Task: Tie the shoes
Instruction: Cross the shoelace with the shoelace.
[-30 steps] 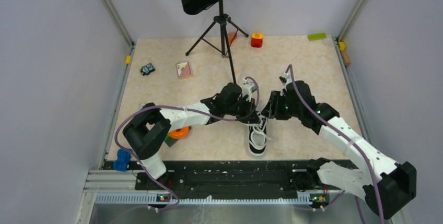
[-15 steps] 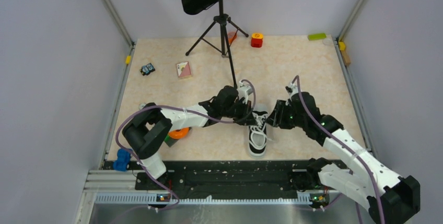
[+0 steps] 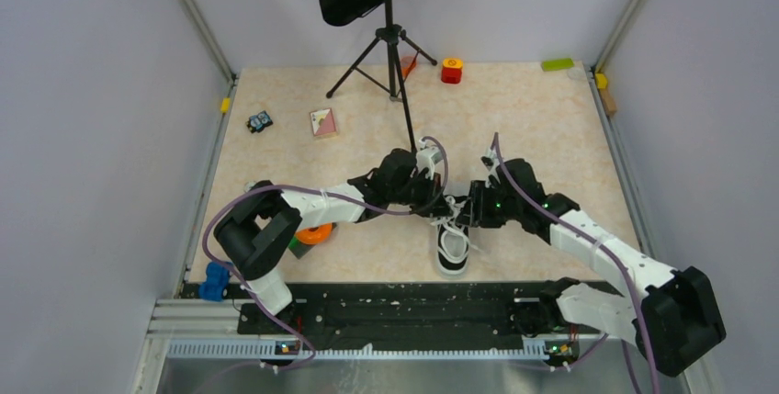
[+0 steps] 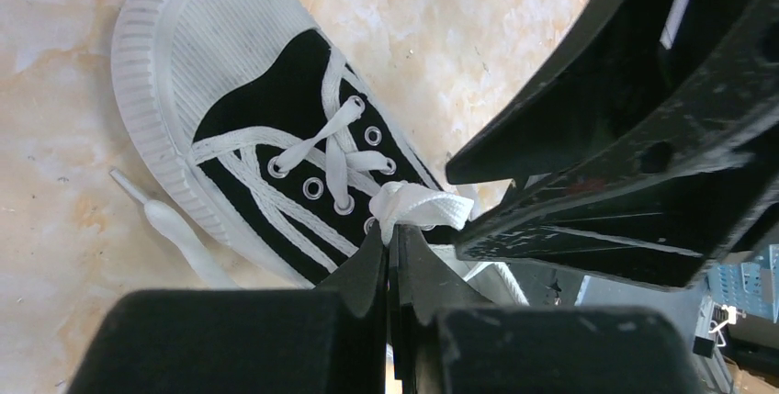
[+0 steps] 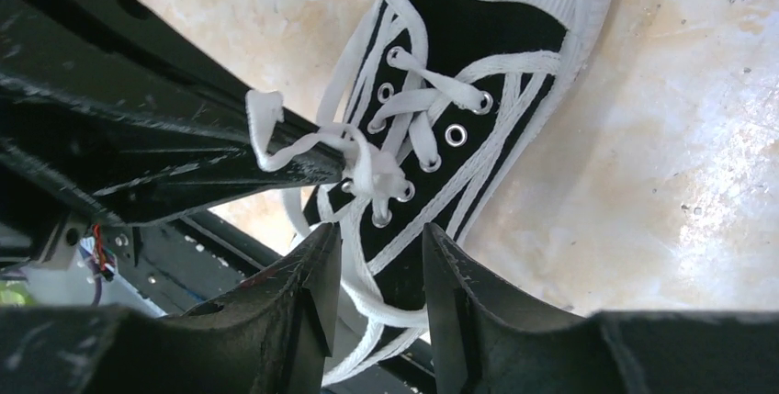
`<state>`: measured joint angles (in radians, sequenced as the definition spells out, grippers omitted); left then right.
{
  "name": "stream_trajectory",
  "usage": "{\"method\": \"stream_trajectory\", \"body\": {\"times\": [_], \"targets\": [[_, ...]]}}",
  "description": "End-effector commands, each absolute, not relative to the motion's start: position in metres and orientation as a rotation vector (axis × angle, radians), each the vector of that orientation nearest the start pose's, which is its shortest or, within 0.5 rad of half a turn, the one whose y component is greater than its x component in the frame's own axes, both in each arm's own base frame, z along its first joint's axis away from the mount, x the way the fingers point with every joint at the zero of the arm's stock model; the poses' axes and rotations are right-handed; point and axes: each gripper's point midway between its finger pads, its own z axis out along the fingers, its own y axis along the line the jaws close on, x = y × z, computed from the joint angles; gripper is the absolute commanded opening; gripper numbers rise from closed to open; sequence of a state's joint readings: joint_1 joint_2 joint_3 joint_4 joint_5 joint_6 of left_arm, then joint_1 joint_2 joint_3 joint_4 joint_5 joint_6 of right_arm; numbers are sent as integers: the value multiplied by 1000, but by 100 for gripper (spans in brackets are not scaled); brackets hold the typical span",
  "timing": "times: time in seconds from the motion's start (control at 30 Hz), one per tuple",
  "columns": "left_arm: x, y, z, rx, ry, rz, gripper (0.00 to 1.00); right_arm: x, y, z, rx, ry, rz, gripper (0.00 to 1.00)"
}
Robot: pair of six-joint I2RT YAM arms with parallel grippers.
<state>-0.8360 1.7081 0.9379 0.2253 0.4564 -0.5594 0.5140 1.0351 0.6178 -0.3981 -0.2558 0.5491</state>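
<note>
The black sneaker (image 3: pixel 450 252) with white toe cap lies mid-table, toe toward the near edge. My left gripper (image 3: pixel 439 205) is over the shoe's lace area, shut on a loop of white lace (image 4: pixel 423 203) just above the eyelets of the shoe (image 4: pixel 193 45). My right gripper (image 3: pixel 465 214) is close beside it on the right, open, its fingers (image 5: pixel 312 275) straddling a lace strand over the shoe's (image 5: pixel 478 54) tongue. The knotted lace (image 5: pixel 367 169) shows just beyond its tips. A loose lace end (image 4: pixel 174 229) lies on the table beside the shoe.
A music stand's tripod (image 3: pixel 390 45) stands behind the shoe. A pink card (image 3: pixel 322 122), a small toy (image 3: pixel 260 121), a red block (image 3: pixel 451 70) and a green piece (image 3: pixel 557 64) lie at the back. An orange roll (image 3: pixel 313 234) and a blue toy (image 3: pixel 217 281) sit near left.
My right arm came down so its gripper is against the shoe's laces. My left gripper dropped slightly toward the shoe and has kept its hold.
</note>
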Motion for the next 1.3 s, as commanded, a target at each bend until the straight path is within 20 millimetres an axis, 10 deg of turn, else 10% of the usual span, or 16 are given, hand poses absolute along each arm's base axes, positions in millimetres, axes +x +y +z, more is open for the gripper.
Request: {"method": "stream_trajectory", "body": {"times": [0.0, 0.47, 0.77, 1.27], "targets": [[229, -400, 127, 626, 2169, -1313, 0, 228, 199, 115, -151, 2424, 777, 40], [229, -401, 125, 636, 2188, -1309, 0, 249, 208, 114, -158, 2382, 779, 35], [229, -400, 127, 641, 2187, -1300, 0, 251, 210, 118, -154, 2363, 789, 0], [235, -395, 123, 612, 2200, -1275, 0, 232, 198, 112, -123, 2397, 773, 0]]}}
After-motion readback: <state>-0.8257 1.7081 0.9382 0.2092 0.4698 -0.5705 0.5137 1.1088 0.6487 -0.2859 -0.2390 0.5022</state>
